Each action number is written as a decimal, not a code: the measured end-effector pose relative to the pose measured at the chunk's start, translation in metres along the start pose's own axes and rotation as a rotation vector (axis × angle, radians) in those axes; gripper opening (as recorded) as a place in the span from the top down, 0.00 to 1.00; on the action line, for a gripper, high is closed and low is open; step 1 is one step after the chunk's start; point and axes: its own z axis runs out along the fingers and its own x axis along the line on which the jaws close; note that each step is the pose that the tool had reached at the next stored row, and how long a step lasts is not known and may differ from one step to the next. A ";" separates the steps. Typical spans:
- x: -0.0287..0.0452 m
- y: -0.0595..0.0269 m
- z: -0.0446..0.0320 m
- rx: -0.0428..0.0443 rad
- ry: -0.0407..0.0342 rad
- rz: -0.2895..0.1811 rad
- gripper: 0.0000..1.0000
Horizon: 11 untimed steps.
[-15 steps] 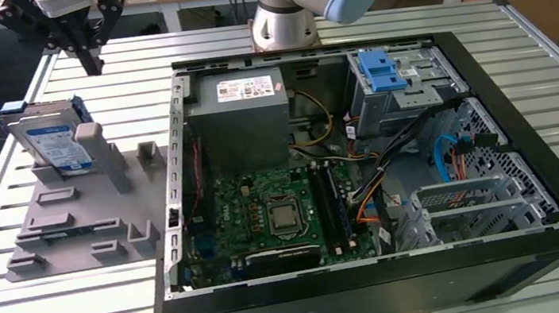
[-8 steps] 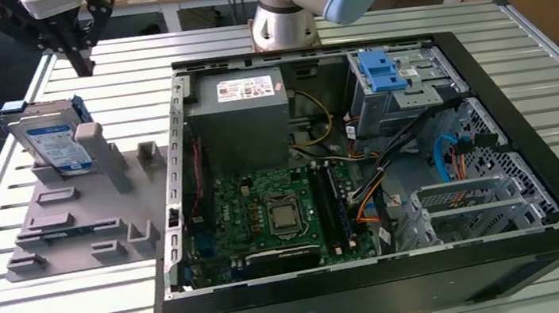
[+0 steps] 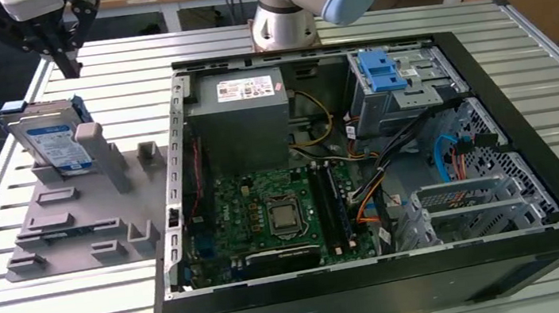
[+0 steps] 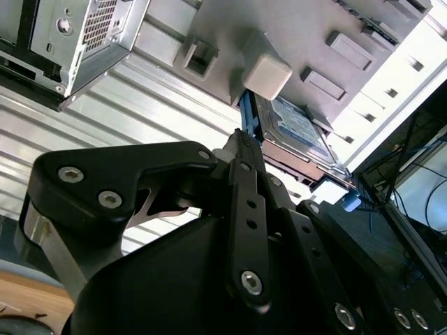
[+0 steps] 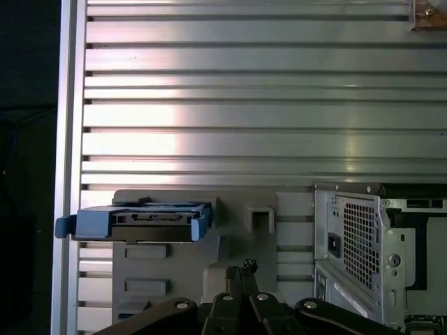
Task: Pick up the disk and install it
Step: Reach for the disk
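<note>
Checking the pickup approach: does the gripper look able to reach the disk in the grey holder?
Probably yes: the gripper hangs near the disk, whose top edge stands clear of the grey holder; nothing lies between. Jaws look shut.

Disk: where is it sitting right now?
The disk stands on edge in the grey holder at the exterior view's left, beside the open computer case, with the tool close by.

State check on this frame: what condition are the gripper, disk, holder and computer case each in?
gripper: shut, empty, near the disk but not touching it.
disk: standing on edge in the grey holder, not gripped, not installed.
grey holder: flat on the table, carrying the disk.
computer case: lying on its side, open, interior exposed.
</note>
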 end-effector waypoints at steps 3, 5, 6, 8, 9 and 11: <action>0.0055 0.0003 0.0003 0.0000 0.0001 -0.002 0.89; 0.0095 0.0005 0.0004 0.0001 0.0002 -0.004 0.89; 0.0118 0.0008 0.0005 0.0001 0.0003 -0.005 0.89; 0.0159 0.0014 0.0008 0.0001 0.0003 -0.006 0.89; 0.0178 0.0017 0.0009 0.0001 0.0003 -0.007 0.89; 0.0218 0.0021 0.0012 0.0001 0.0004 -0.008 0.89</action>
